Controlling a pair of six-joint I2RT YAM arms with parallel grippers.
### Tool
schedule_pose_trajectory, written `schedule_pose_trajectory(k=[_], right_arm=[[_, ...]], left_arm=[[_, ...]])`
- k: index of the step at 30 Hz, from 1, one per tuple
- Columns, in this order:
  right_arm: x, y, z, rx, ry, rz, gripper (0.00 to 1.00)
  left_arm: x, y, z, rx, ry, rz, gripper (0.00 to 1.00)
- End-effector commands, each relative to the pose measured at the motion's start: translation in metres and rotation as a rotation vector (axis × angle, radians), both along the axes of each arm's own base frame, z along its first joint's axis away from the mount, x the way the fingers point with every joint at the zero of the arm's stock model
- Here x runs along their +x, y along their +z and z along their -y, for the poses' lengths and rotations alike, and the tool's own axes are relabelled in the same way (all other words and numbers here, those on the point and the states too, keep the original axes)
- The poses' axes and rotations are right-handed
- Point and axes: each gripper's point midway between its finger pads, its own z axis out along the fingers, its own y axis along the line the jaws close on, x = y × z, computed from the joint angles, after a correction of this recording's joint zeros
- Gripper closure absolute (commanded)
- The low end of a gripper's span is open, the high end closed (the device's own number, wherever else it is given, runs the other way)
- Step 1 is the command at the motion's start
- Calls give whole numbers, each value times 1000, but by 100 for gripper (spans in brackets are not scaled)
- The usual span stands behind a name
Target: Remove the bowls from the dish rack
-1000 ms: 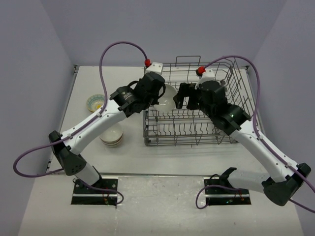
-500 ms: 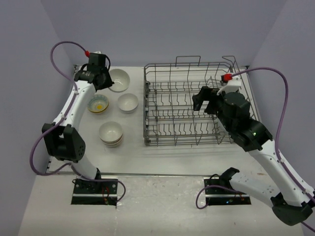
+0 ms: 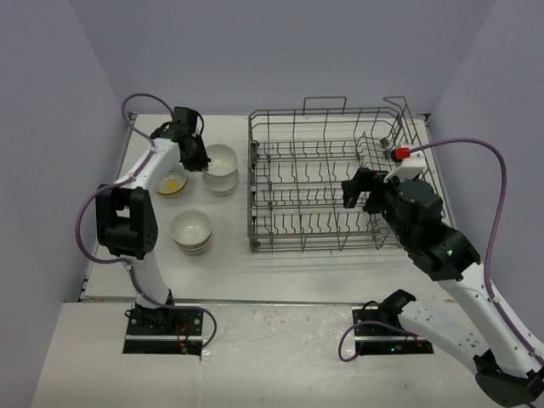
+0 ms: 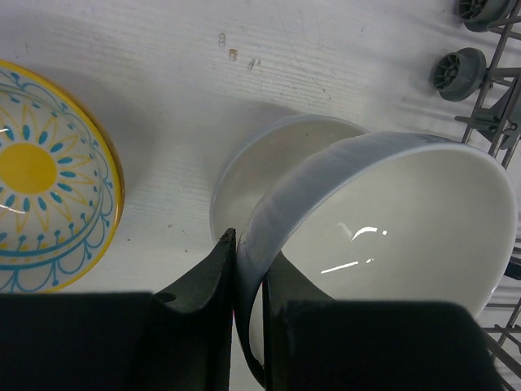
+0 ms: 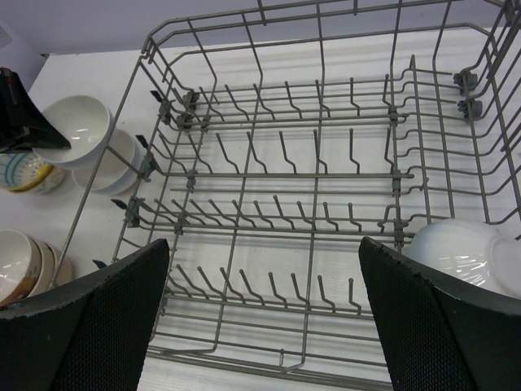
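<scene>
White tabletop [image 3: 280, 285], lavender walls on three sides. On the left gripper [image 4: 244, 254] the jaws stand narrow, clamped across the rim of a plain white bowl [image 4: 407, 220]. That bowl is tilted and sits directly over a second white bowl [image 4: 260, 167] standing on the table; whether the two touch cannot be determined. To the left of this gripper in its wrist view lies the yellow-centred bowl [image 4: 37, 204] with teal pattern, apart from the pair. Nearer the arm bases than this gripper stands a stack of cream bowls [image 3: 192, 231].

On the right gripper [image 3: 359, 189] the jaws are spread wide and hold nothing; it hangs over the right part of the dish rack [image 3: 323, 248]. Below and to the right of its fingers, one last white bowl [image 5: 456, 248] rests in the rack's near right corner, hidden under the arm in the overhead view.
</scene>
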Motion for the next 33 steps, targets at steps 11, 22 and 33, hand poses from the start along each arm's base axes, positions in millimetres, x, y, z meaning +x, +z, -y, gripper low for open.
schedule_pose_trajectory(k=[11, 22, 33], right_arm=[[-1, -10, 1, -19, 11, -1, 1], [-1, -17, 3, -45, 8, -13, 1], [8, -31, -6, -93, 26, -77, 1]], left_arm=[[5, -16, 12, 17, -36, 12, 95], [-3, -15, 11, 28, -31, 16, 67], [-23, 22, 8, 32, -36, 90, 53]])
